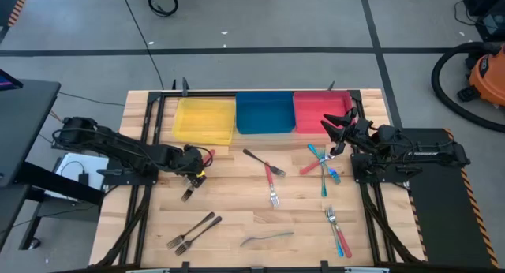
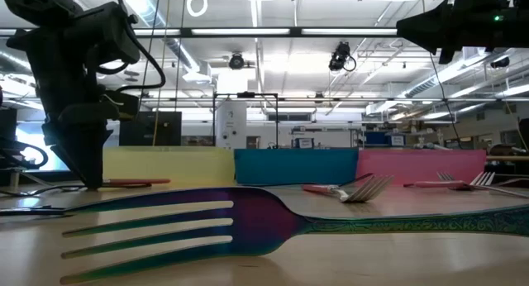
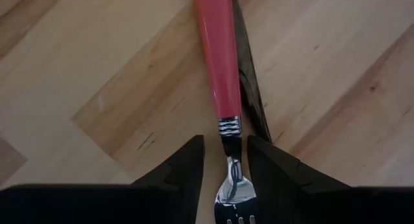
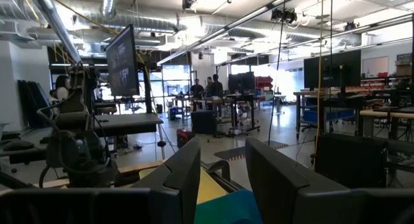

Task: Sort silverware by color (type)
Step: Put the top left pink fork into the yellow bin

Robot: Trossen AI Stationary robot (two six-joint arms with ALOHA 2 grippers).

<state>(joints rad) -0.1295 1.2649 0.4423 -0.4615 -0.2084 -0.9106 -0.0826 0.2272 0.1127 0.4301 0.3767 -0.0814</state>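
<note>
Your left gripper [image 3: 223, 169] has its jaws slightly parted around the neck of a red-handled fork [image 3: 220, 62] lying on the table [image 1: 237, 210] below the yellow bin [image 1: 203, 119]. Your right gripper [image 1: 338, 129] waits open by the red bin [image 1: 316, 111], above a cluster of red and blue forks [image 1: 322, 166].

Lay scattered flat across the wooden tabletop in several loose groups. Red-handled fork [image 3: 221, 81] at the left, its steel neck between two dark fingers, tines toward the near edge. Two dark grey forks [image 1: 192, 232] side by side at the near left, angled. Another red-handled fork [image 1: 268, 177] rested near the centre, tines pointing near. One iridescent dark fork [image 2: 248, 224] lay alone at the near middle. Crossed red and teal pieces [image 1: 322, 164] clustered at the right, and a red and teal pair [image 1: 338, 232] sat at the near right.
</note>
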